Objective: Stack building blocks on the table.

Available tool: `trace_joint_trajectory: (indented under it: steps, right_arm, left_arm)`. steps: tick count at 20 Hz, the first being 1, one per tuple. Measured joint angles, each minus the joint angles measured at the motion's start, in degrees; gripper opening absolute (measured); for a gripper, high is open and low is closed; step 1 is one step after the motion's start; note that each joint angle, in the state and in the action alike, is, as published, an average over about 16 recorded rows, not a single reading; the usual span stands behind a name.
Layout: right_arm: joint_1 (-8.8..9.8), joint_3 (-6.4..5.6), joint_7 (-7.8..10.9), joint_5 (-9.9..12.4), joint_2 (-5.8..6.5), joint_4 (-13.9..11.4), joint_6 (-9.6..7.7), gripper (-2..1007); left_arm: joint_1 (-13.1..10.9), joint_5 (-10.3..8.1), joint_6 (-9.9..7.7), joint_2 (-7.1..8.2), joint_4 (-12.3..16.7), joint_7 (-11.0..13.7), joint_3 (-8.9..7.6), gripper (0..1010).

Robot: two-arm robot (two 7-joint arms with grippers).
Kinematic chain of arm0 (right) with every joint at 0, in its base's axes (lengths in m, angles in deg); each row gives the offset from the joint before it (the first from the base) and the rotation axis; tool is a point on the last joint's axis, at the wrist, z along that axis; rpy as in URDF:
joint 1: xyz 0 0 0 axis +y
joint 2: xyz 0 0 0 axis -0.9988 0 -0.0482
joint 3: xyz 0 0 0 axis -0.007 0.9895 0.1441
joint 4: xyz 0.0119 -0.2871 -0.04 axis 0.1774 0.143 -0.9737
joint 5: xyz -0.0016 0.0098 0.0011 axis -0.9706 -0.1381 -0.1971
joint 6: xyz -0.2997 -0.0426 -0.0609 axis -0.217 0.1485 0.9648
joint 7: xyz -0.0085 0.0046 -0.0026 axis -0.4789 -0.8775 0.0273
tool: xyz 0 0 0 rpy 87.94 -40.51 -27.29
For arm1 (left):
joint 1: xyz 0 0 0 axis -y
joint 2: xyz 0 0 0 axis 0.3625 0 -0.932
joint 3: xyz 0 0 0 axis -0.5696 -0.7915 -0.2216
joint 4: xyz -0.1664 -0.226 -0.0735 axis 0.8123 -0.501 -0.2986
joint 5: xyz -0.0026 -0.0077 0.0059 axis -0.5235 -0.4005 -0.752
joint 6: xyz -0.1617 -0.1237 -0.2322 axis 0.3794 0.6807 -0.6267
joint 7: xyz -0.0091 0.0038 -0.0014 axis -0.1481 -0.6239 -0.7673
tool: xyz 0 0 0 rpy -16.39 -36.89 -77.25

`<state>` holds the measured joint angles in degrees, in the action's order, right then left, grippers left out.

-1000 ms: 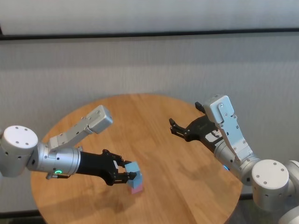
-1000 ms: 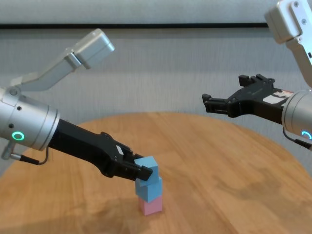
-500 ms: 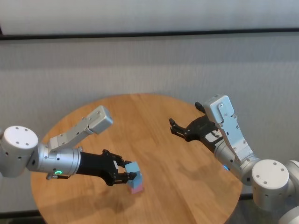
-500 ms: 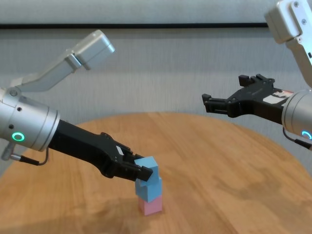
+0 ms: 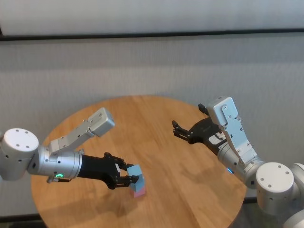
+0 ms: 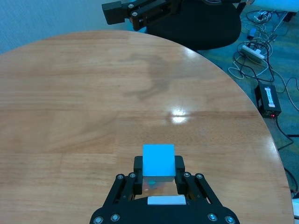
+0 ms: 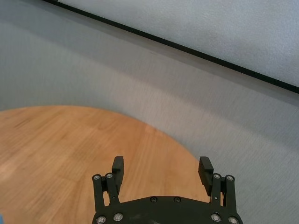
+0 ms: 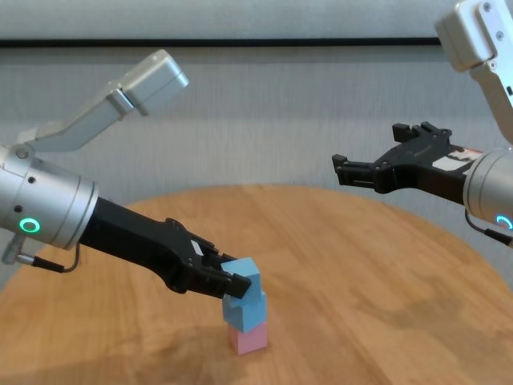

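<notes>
- The left end effector [image 8: 238, 282] is closed on the top blue block [image 8: 244, 275], one finger on each of two opposite faces.
- That block sits on a second blue block [image 8: 247, 310], a little turned against it, and the second rests on a pink block [image 8: 248, 338].
- The three make one upright stack on the round wooden desk [image 8: 385, 265], in its near part and a little to the robot's left.
- In the left wrist view the top blue block [image 6: 158, 161] shows between the two black fingers [image 6: 138, 174].
- The right end effector [image 5: 177, 129] hangs above the desk's far right part, well apart from the stack, its jaws spread wide and holding nothing.
</notes>
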<state>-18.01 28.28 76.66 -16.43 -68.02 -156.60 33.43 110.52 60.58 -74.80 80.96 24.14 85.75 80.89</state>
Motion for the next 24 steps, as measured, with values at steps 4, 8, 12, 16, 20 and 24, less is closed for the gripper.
trace_joint_trajectory:
  steps: [4, 8, 12, 16, 20, 24]
  right_arm:
    - [0.0, 0.0, 0.0, 0.0, 0.0, 0.0, 0.0, 1004]
    - [0.0, 0.0, 0.0, 0.0, 0.0, 0.0, 0.0, 1005]
    - [0.0, 0.0, 0.0, 0.0, 0.0, 0.0, 0.0, 1005]
    - [0.0, 0.0, 0.0, 0.0, 0.0, 0.0, 0.0, 1005]
    - [0.0, 0.0, 0.0, 0.0, 0.0, 0.0, 0.0, 1005]
    - [0.0, 0.0, 0.0, 0.0, 0.0, 0.0, 0.0, 1005]
  left_arm:
    - [-0.01, 0.0, -0.01, 0.0, 0.01, 0.02, -0.01, 490]
    - [-0.05, -0.06, -0.01, 0.04, 0.12, 0.09, -0.05, 595]
    - [-0.24, -0.39, 0.08, 0.22, 0.5, 0.14, -0.3, 728]
    - [-0.48, -1.16, 0.17, 0.48, 1.02, 0.23, -0.84, 852]
    - [-0.91, -3.23, 0.35, 0.66, 1.59, 0.64, -2.08, 936]
    - [-2.0, -7.09, 1.15, 0.61, 2.29, 0.11, -4.71, 983]
